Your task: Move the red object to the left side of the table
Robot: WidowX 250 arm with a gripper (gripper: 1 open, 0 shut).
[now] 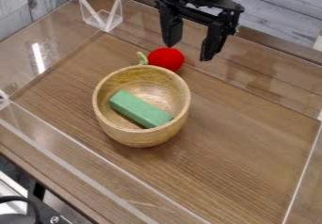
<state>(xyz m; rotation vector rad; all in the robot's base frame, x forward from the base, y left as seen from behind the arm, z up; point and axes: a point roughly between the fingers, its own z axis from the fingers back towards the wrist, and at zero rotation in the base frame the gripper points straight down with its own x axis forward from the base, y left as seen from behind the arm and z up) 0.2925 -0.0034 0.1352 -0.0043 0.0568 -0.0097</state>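
The red object (167, 58) is a small round toy fruit with a short yellow-green stem, resting on the brown wood-grain table (251, 124) just behind the wooden bowl. My black gripper (190, 41) hangs above and to the right of it, open, with the left finger over the fruit's right edge and the right finger well off to the right. Nothing is held between the fingers.
A wooden bowl (142, 104) holding a green block (138, 109) sits in front of the fruit, nearly touching it. Clear acrylic walls (101, 13) border the tabletop on all sides.
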